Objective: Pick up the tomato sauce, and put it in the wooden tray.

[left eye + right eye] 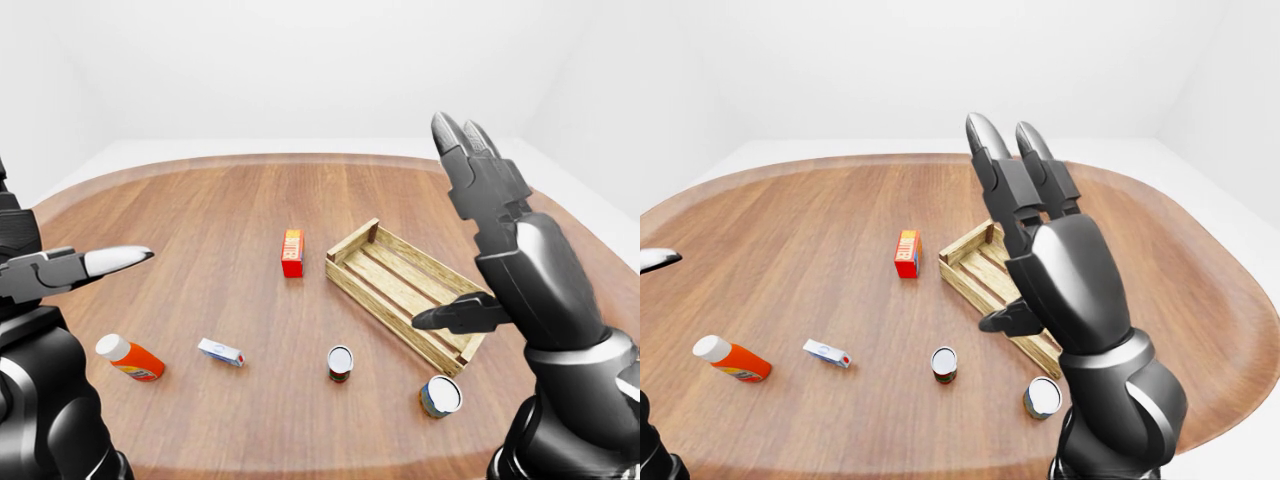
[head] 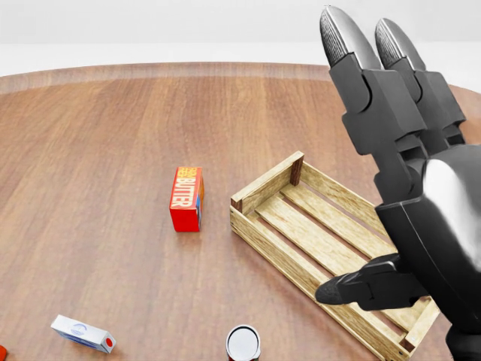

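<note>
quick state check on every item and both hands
tray: empty, on the table
butter box: lying on its side
small can: upright
larger can: upright, beside the tray's near corner
orange bottle: standing upright
white carton: lying flat
left hand: open, holding nothing
right hand: open, raised, fingers up, holding nothing

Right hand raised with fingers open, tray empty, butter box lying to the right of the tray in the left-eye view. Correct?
Not quite. The butter box lies left of the wooden tray, as the left-eye view shows. The rest holds: the right hand is raised, fingers open, and the tray is empty.
</note>
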Motion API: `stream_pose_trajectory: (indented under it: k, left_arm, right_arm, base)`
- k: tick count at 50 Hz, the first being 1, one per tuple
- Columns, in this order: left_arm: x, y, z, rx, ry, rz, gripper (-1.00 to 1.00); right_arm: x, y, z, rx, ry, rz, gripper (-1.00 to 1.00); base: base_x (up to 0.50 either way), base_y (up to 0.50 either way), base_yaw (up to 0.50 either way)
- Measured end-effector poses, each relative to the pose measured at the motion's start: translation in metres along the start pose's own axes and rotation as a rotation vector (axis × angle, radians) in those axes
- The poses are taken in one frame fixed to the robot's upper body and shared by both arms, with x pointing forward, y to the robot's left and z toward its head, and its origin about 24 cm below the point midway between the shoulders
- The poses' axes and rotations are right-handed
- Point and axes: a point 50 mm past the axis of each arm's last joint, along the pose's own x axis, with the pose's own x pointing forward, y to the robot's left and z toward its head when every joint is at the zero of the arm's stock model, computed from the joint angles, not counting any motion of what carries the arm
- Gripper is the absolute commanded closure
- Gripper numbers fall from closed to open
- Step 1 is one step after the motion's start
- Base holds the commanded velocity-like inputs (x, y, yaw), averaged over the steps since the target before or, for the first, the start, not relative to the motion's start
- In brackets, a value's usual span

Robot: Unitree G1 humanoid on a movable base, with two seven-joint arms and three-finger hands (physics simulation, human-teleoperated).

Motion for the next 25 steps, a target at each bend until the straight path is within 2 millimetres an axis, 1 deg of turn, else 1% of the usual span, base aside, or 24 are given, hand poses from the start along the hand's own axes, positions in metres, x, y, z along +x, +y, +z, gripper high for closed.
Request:
stream_pose_trajectory:
  k: [5,11,18,25]
  left_arm:
    - [0.000,0.001,0.000,0.000,0.000,0.002,-1.00]
    - [0.001,0.001,0.000,0.000,-0.001,0.003,-1.00]
    - [0.001,0.001,0.001,0.000,-0.002,0.003,-1.00]
    - [0.001,0.001,0.001,0.001,-0.003,0.003,-1.00]
  right_arm:
    - [0.010,0.014,0.001,-0.042,0.019,0.086,-1.00]
    - [0.015,0.032,0.000,-0.044,0.054,0.161,-1.00]
    - [0.015,0.053,-0.004,-0.033,0.098,0.256,-1.00]
    - [0.009,0.077,-0.009,-0.011,0.144,0.369,-1.00]
  base:
    - [0.00,0.00,0.00]
    - [0.00,0.00,0.00]
    - [0.00,0.00,0.00]
    - [0.00,0.00,0.00]
